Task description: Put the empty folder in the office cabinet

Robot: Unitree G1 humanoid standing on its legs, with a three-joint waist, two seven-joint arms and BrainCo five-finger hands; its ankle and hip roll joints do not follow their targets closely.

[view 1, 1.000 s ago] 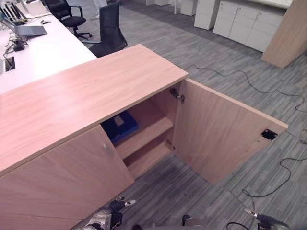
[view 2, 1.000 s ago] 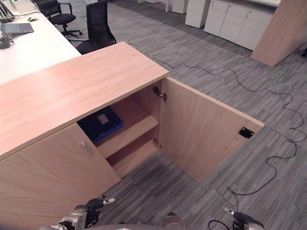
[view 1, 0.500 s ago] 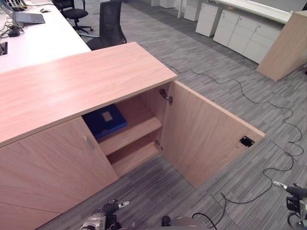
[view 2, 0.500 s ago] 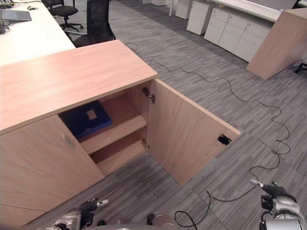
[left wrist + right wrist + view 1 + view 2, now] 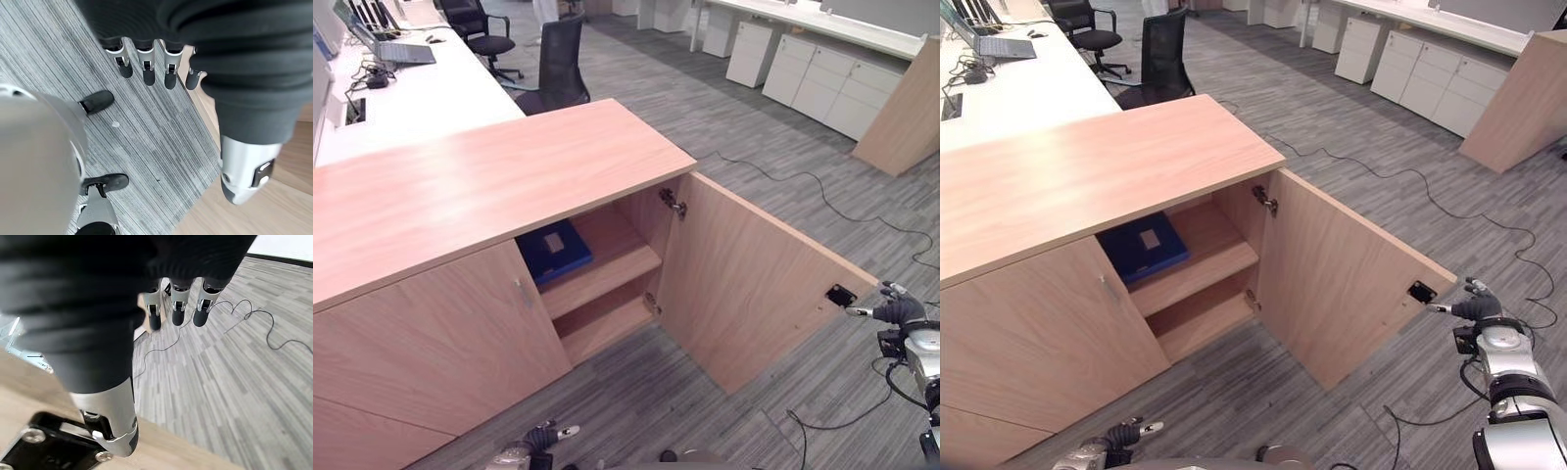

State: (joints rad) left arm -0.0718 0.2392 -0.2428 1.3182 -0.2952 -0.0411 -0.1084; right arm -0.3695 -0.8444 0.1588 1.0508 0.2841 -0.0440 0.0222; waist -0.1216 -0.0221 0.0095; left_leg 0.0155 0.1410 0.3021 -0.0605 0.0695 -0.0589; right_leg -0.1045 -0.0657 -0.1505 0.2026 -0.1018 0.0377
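Folder [image 5: 1144,245] inside open cabinet [image 5: 1097,166], upper shelf [image 5: 1197,266]

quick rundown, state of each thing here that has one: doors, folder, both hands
right cabinet door: swung wide open
left cabinet door: shut
blue folder: lying flat on the upper shelf inside the cabinet
lower shelf: bare where it shows
right hand: open, raised beside the open door's outer edge, holding nothing
left hand: open, hanging low over the carpet, holding nothing
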